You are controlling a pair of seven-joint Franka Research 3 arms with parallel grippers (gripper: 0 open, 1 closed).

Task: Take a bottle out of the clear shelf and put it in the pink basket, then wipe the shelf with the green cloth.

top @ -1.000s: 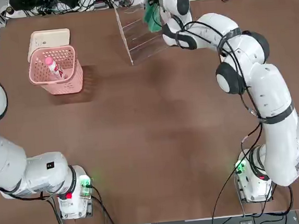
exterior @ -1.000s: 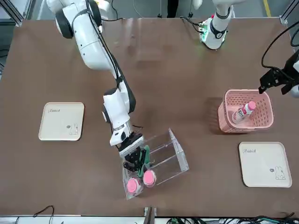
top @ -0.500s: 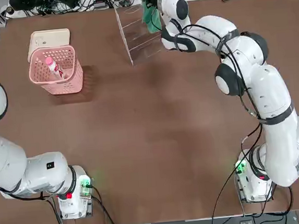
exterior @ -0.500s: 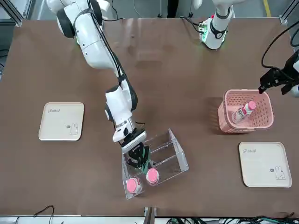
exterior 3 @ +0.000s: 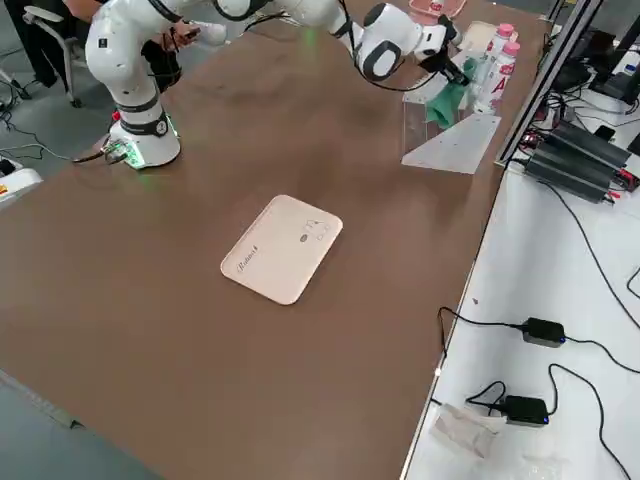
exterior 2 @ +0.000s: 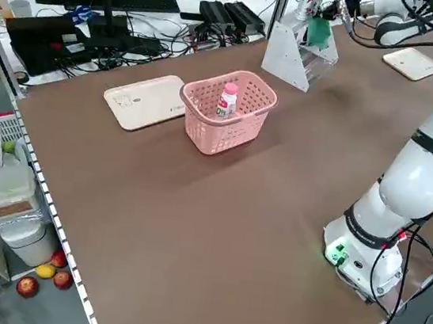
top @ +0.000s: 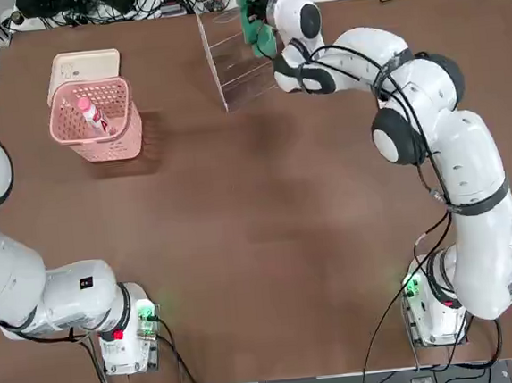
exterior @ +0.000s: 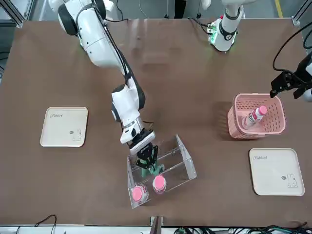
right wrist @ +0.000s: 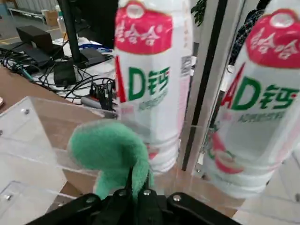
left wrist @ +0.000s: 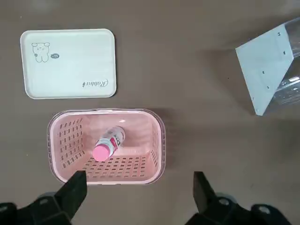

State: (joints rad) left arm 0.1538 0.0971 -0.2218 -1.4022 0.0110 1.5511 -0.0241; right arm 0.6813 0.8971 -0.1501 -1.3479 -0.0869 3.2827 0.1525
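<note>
- Front view showed the right gripper (exterior: 146, 161) inside the shelf (exterior: 183, 158), clenched on the cloth (exterior: 152, 169), which hung against a tier just behind two bottles left (exterior: 138, 193) at the shelf's front edge.
- Risk, as judged: the cloth and fingers worked very near those two bottles; a wide wiping stroke could knock one over or push it off the tier.
- Risk, as judged: the shelf was light and unfixed; sideways pressure from the wipe could slide or tip it on the table (exterior: 195, 87).
- Risk, as judged: only a pinch of cloth sat in the jaws; drag on the acrylic could pull it free.
- Jaws, right: fully closed, grasping the cloth and nothing else; whether the fingers themselves touched the shelf could not be told.
- Jaws, left gripper (left wrist: 136, 197): spread wide and empty, hovering above the basket (left wrist: 157, 140), well apart from the shelf.
- Task item: one bottle (left wrist: 108, 144) lay tilted inside the basket, far to the side of the shelf.
</note>
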